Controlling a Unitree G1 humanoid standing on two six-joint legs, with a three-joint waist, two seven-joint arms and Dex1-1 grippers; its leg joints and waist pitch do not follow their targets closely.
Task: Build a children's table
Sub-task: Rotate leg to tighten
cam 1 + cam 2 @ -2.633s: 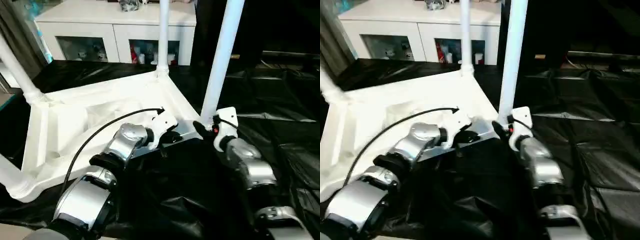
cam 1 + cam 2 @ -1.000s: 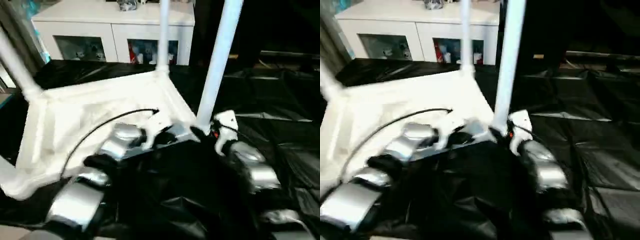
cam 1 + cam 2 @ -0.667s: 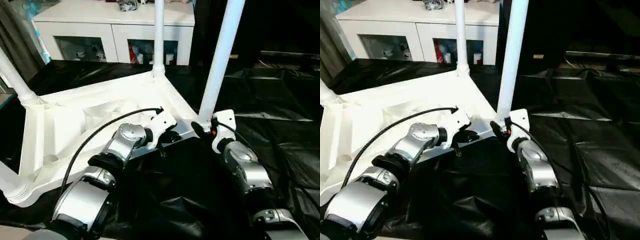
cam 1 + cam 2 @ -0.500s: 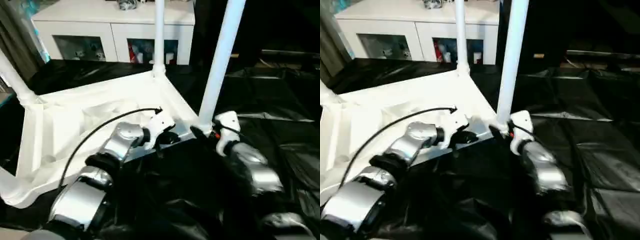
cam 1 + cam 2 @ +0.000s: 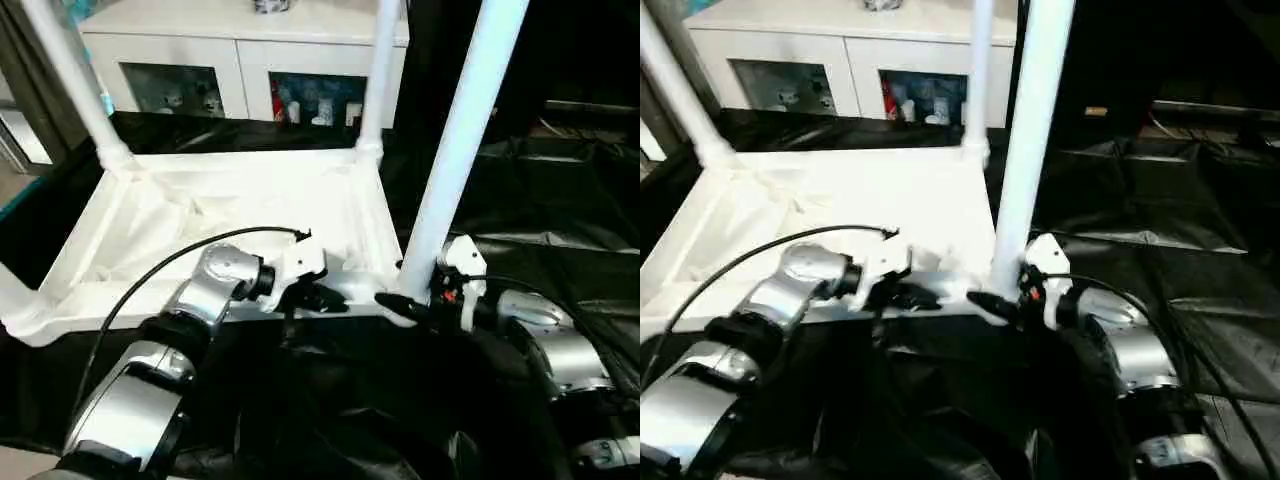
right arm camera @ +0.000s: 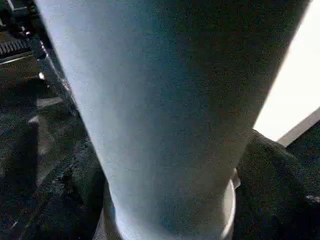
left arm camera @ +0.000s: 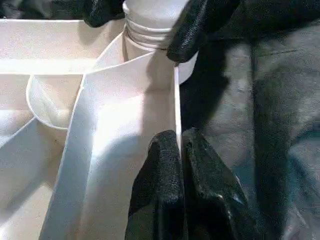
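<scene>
The children's table lies upside down, white, its ribbed underside facing up and its legs pointing upward. My left gripper is shut on the thin near rim of the top; the left wrist view shows the wall pinched between the fingertips. Just to its right stands the near right leg in its corner socket. My right gripper is open, one finger on each side of that leg's base. The leg stands close in front of the right wrist camera.
Further legs rise at the far right corner, the far left corner and the near left corner. A white cabinet with glass doors stands behind. Crumpled black sheeting covers the floor. A black cable loops over my left forearm.
The table has turned, while the cabinet behind has stayed nearly in place. Both grippers stay at the table's near right corner; my right forearm now reaches in more from the right.
</scene>
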